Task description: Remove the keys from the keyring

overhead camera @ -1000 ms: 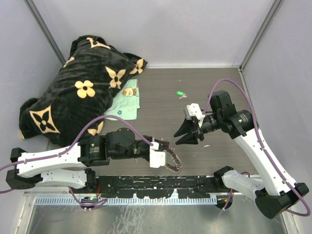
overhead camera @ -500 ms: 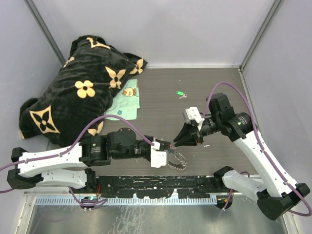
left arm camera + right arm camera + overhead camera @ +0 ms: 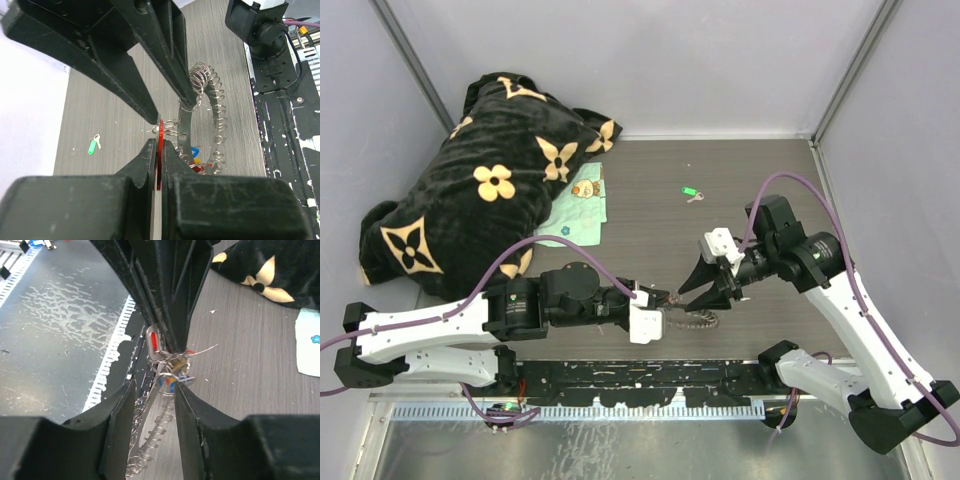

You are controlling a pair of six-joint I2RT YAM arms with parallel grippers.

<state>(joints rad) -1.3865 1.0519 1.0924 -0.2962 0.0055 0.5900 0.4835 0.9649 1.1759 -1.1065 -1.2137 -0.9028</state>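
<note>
My left gripper (image 3: 658, 304) (image 3: 160, 144) is shut on the red tag (image 3: 160, 134) of a key and holds it on edge. The dark keyring (image 3: 696, 320) with its coiled wire rim (image 3: 202, 79) hangs from that key, well above the table. Blue, yellow and red tags (image 3: 196, 154) cluster at its near end. My right gripper (image 3: 713, 287) (image 3: 155, 390) is open, one finger on each side of the keyring (image 3: 152, 442), close to the left fingertips (image 3: 165, 285). The red tag (image 3: 154, 340) shows just past it.
A loose key with a green tag (image 3: 690, 191) (image 3: 92, 146) lies on the far part of the table. A black blanket with cream flowers (image 3: 490, 190) and a pale green cloth (image 3: 578, 215) lie at the left. A black rail (image 3: 650, 380) runs along the front edge.
My right gripper has shifted a little on the level until its fingers straddle the keyring. The keyring has swung from below the left gripper out to its right. The left arm has barely moved.
</note>
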